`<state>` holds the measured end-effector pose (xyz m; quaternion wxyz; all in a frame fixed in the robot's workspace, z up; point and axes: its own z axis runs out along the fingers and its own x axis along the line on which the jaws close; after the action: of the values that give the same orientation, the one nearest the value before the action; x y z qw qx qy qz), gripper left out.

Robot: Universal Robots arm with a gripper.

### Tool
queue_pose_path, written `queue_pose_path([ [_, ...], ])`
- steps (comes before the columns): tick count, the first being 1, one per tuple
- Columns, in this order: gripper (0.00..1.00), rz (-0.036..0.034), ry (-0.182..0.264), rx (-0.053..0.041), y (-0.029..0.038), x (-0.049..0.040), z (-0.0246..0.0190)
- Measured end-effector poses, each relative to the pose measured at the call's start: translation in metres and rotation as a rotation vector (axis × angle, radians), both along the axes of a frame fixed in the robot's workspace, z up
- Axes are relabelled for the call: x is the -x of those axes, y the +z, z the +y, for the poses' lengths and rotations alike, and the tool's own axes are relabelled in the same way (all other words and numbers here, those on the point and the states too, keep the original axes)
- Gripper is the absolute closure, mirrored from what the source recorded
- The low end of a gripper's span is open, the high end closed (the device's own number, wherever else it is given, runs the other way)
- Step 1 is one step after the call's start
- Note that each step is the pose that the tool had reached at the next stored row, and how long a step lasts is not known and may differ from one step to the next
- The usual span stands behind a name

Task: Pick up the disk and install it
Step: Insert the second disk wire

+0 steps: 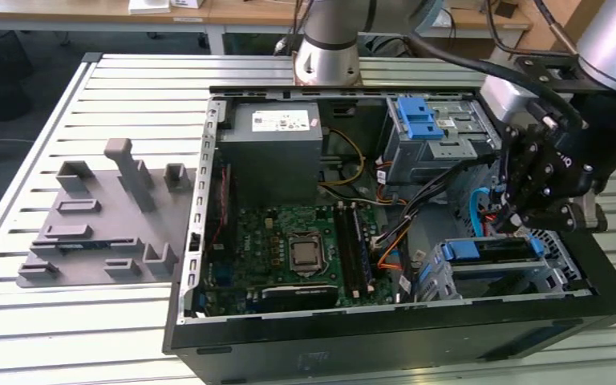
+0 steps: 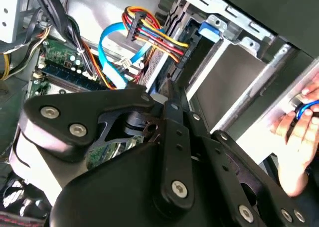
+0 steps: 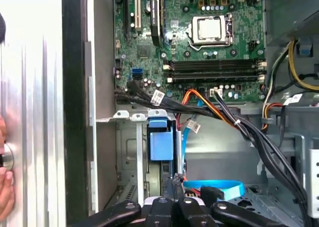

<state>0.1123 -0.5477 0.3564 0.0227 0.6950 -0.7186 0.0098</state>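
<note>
Gripper [image 1: 516, 228] fingers are seen pressed together with nothing between them, hanging over the open computer case [image 1: 196, 241] at the exterior view's right. The disk [image 1: 487, 250] is seated in the drive cage [image 1: 549, 277] just below. In the second wrist view, a person's hand [image 2: 299, 132] is seen beside the case. In the first wrist view, the closed fingertips [image 3: 172, 187] are just beside the disk's blue frame [image 3: 160, 140].
</note>
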Motion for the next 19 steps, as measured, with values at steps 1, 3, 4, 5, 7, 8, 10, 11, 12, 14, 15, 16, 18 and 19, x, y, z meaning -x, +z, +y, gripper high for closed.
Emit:
queue_pose_path([
  [1, 0.89, 0.0000, 0.000, 0.0000, 0.0018, 0.0006, 0.0000],
  [3, 0.89, -0.0005, 0.000, -0.0018, 0.0021, 0.0045, 0.0001],
  [4, 0.89, -0.0013, 0.000, -0.0037, 0.0023, 0.0082, 0.0000],
  [5, 0.89, -0.0017, 0.000, -0.0054, 0.0023, 0.0109, 0.0000],
  [7, 0.89, -0.0022, 0.000, -0.0072, 0.0043, 0.0148, 0.0000],
  [8, 0.89, -0.0023, 0.000, -0.0074, 0.0064, 0.0152, 0.0000],
  [10, 0.89, -0.0023, 0.000, -0.0073, 0.0116, 0.0152, 0.0005],
  [11, 0.89, -0.0023, 0.000, -0.0073, 0.0142, 0.0152, 0.0009],
  [12, 0.89, -0.0024, 0.000, -0.0073, 0.0165, 0.0153, 0.0015],
  [14, 0.89, -0.0023, 0.000, -0.0076, 0.0201, 0.0153, 0.0034],
  [15, 0.89, -0.0023, 0.000, -0.0076, 0.0211, 0.0153, 0.0046],
  [16, 0.89, -0.0023, 0.000, -0.0074, 0.0218, 0.0153, 0.0059],
  [18, 0.89, -0.0023, 0.000, -0.0073, 0.0233, 0.0153, 0.0087],
  [19, 0.89, -0.0023, 0.000, -0.0073, 0.0244, 0.0153, 0.0101],
])
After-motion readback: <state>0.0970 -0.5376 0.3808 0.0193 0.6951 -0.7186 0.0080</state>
